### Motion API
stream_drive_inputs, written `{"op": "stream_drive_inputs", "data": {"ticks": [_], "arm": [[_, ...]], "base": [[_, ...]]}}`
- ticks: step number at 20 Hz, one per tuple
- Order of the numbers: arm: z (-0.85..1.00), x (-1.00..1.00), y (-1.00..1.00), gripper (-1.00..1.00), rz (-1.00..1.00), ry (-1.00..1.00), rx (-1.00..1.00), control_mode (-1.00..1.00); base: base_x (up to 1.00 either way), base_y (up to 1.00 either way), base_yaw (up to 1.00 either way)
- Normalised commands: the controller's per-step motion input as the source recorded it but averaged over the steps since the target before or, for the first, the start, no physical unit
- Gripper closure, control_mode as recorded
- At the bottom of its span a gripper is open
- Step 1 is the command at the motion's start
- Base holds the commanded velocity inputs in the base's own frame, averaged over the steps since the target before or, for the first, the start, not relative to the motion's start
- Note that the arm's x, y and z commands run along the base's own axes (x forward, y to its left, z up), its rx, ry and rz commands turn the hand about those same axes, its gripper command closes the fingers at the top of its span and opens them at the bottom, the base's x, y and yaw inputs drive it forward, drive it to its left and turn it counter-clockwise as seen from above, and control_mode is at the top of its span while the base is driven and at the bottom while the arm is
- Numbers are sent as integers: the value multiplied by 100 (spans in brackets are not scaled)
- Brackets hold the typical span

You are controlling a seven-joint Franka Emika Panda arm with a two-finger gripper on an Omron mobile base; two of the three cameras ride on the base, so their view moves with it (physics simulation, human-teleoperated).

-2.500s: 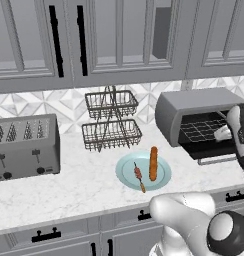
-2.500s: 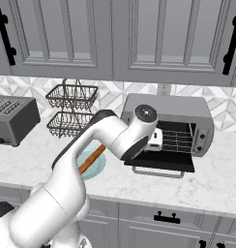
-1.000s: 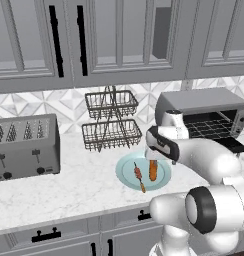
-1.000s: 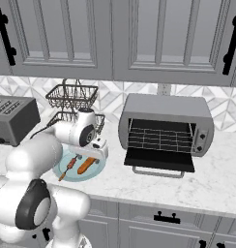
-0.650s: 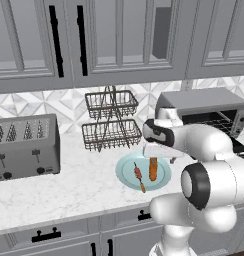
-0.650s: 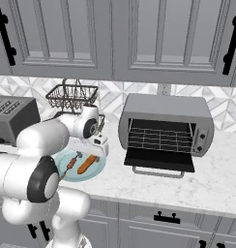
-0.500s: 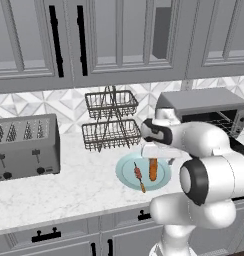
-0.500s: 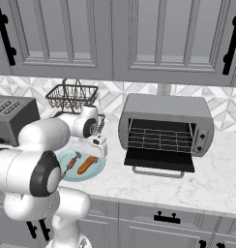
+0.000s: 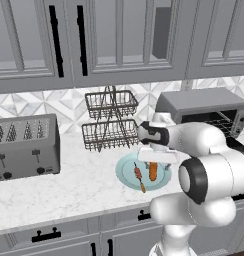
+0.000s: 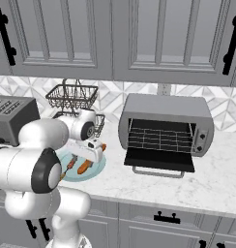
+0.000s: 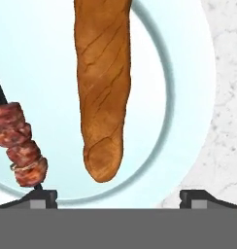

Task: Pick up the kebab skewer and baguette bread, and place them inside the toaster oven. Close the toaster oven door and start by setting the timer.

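The brown baguette bread (image 11: pixel 103 87) lies on a pale teal plate (image 11: pixel 42 58), and the kebab skewer (image 11: pixel 23 146) with its red-brown chunks lies beside it. My gripper (image 11: pixel 118 197) hovers just over the plate, open, its two fingertips (image 11: pixel 40 197) wide apart on either side of the baguette's near end, gripping nothing. In the left base view, the gripper (image 9: pixel 153 161) hangs over the baguette (image 9: pixel 153 172), the skewer (image 9: pixel 139 176) to its left. The grey toaster oven (image 10: pixel 166 126) stands to the right, its door (image 10: pixel 161 160) folded down and its rack showing.
A two-tier wire basket rack (image 9: pixel 110 122) stands right behind the plate (image 9: pixel 129 175). A grey slot toaster (image 9: pixel 24 147) sits at the far left of the marble counter (image 9: pixel 69 190). Upper cabinets hang above the counter.
The arm has swung from the toaster oven over to the plate. Over the last second the hand has settled lower over the baguette, jaws staying wide. Plate, skewer and baguette lie unmoved.
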Motion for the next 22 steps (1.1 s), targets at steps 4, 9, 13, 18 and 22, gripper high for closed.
{"op": "stream_drive_inputs", "data": {"ticks": [4,9,13,18,22], "arm": [[-21,30,0,-100,-14,0,0,-100],[-27,40,0,-100,-11,0,0,-100],[-12,36,0,-100,-2,0,0,-100],[-28,14,0,-100,0,0,-2,-100],[-31,5,0,-100,0,0,-3,-100]], "base": [[0,0,0],[0,0,0],[0,0,0],[0,0,0],[0,0,0]]}}
